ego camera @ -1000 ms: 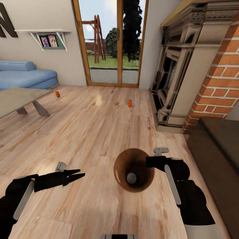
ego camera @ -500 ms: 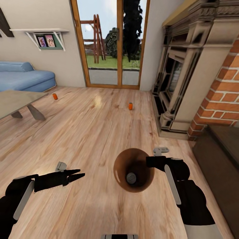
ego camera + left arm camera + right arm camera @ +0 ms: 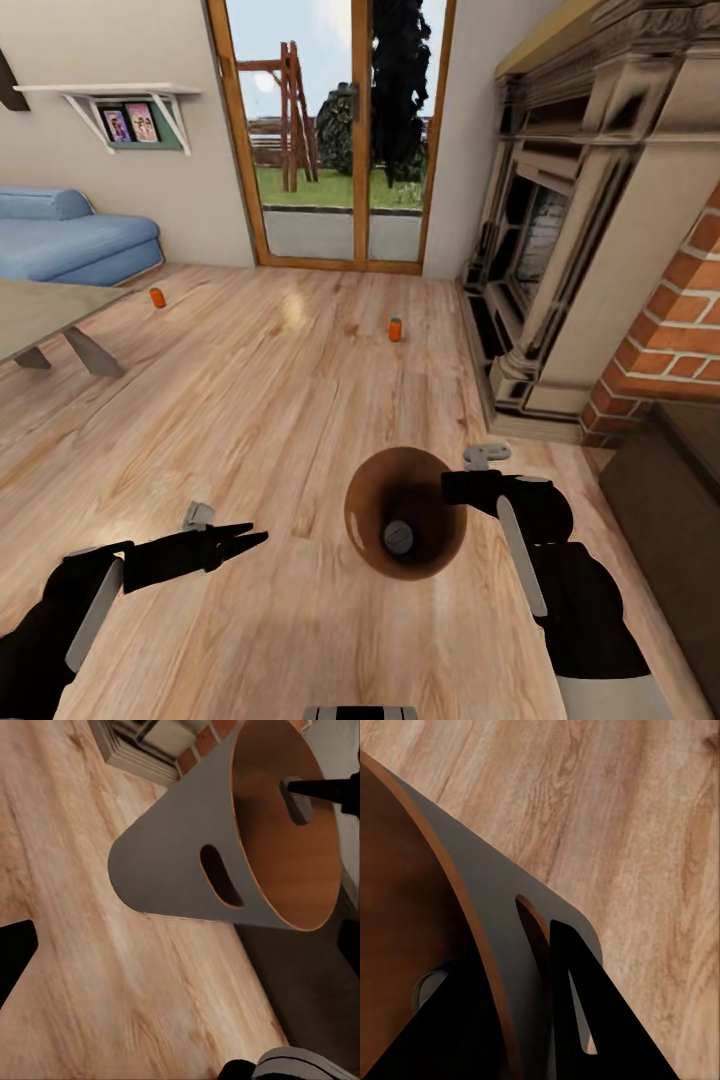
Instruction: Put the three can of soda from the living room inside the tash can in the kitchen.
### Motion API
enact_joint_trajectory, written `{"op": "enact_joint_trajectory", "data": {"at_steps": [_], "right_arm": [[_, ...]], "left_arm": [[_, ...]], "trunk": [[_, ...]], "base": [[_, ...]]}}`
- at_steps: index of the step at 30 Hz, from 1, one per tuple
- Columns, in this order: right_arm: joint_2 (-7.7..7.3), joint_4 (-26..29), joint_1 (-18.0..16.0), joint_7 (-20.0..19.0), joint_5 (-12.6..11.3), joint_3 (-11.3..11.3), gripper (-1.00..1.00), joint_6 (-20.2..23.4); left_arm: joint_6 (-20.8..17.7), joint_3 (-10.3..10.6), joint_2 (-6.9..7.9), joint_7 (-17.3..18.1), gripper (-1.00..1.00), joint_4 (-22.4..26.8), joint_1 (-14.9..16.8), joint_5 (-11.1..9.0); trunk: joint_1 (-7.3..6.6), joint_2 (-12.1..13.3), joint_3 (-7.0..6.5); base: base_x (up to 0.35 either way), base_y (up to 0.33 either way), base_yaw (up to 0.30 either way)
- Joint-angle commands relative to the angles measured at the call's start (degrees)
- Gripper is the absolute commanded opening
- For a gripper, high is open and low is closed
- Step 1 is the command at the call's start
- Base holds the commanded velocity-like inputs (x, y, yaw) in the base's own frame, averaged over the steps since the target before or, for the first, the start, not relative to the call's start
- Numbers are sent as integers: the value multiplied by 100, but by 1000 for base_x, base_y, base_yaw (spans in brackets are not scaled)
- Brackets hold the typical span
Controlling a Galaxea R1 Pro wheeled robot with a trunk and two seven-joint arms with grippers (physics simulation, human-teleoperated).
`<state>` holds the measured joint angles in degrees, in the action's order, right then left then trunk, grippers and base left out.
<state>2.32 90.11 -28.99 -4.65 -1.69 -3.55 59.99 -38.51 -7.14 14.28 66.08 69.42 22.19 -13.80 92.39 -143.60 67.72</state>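
The right tool clenches the tash can's rim, one soda can inside; a jolt could spill it. Left tool open and empty. Floor cans wait at twelve and ten o'clock.

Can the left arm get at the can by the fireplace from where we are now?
Probably not yet. The can stands far up the wood floor near the fireplace, well beyond the left gripper. Nothing blocks the floor between; the base would likely need to roll closer.
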Motion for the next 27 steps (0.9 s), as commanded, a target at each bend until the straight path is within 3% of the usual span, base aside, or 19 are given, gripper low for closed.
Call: {"op": "enact_joint_trajectory", "data": {"at_steps": [1,5,27], "right_arm": [[-1,4,-2,-9,-121,-1,-100,1],[-3,5,-2,-8,-121,1,-100,1],[-11,6,-2,-9,-118,0,-100,1]], "left_arm": [[30,4,-52,-3,100,-33,-1,5],[74,18,-144,-7,100,-63,-1,23],[80,21,-170,-7,100,-16,3,9]], "trunk": [[-1,0,-1],[-1,0,-1],[-1,0,-1]], "base": [[336,0,0],[336,0,0],[336,0,0]]}}
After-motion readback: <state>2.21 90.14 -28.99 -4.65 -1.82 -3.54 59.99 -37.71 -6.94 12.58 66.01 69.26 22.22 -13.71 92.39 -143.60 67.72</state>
